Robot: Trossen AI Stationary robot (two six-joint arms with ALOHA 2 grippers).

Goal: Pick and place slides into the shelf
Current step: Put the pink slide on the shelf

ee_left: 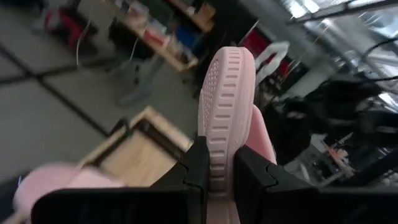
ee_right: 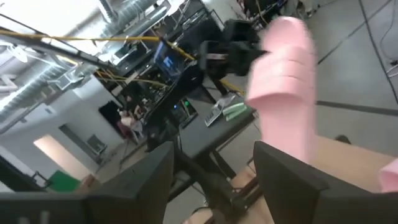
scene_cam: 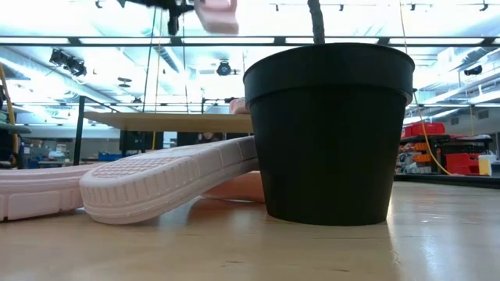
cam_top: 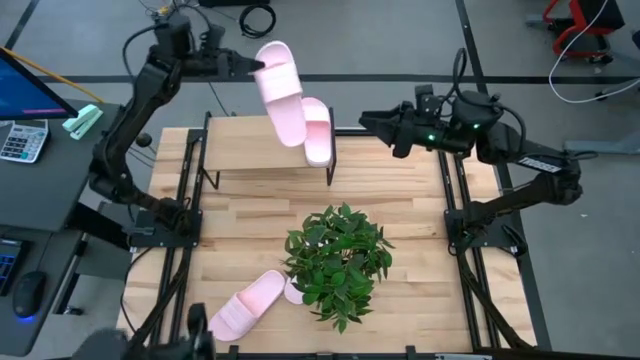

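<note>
My left gripper [cam_top: 252,68] is shut on a pale pink slide [cam_top: 278,92], held high over the far edge of the shelf [cam_top: 250,150]; the low view shows this slide [scene_cam: 217,16] at the top. A second slide [cam_top: 317,130] lies on the shelf board near its right end. Two more lie on the table near the front: one [cam_top: 248,303] in the open, one [cam_top: 293,290] half hidden under the plant. My right gripper [cam_top: 368,122] hovers open to the right of the shelf, pointing at the held slide [ee_right: 283,87]. My left gripper pinches the slide's sole [ee_left: 217,165] near one end between its two fingers, one on the tread side and one on the footbed side. The fingers come in level from the table's left. The slide is lifted clear and reaches out beyond the fingertips.
A potted green plant [cam_top: 338,262] in a black pot [scene_cam: 328,133] stands at the table's middle front. Black frame rails run along both table sides. A desk with a calculator [cam_top: 22,140] and a mouse stands off to the left.
</note>
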